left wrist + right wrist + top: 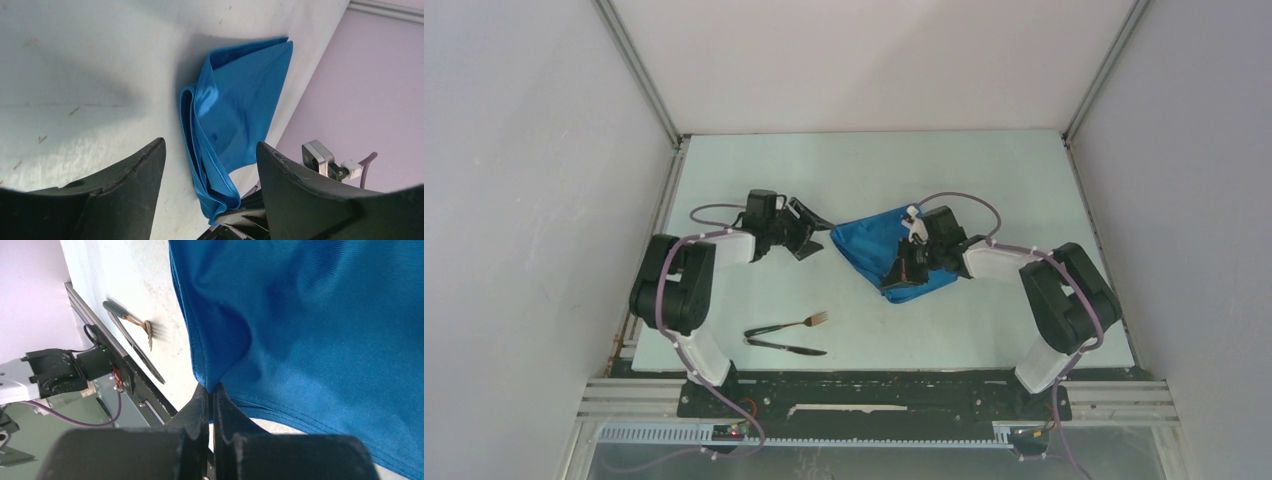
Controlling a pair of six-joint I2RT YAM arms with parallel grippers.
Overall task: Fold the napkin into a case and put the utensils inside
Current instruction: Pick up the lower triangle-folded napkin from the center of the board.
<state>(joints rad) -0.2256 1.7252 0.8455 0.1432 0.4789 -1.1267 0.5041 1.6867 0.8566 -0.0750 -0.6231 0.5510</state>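
right jaws clamp an edge of the napkin (876, 245); left jaws stand open beside its left corner

A pale, faintly scuffed table (874, 170) fills the middle. It is boxed in by plain white walls (524, 200) on the left, right and far sides, with aluminium posts (639, 70) in the far corners. Along the near edge runs a black mounting plate (874, 392), and nearer still a slotted grey cable duct (854, 437).
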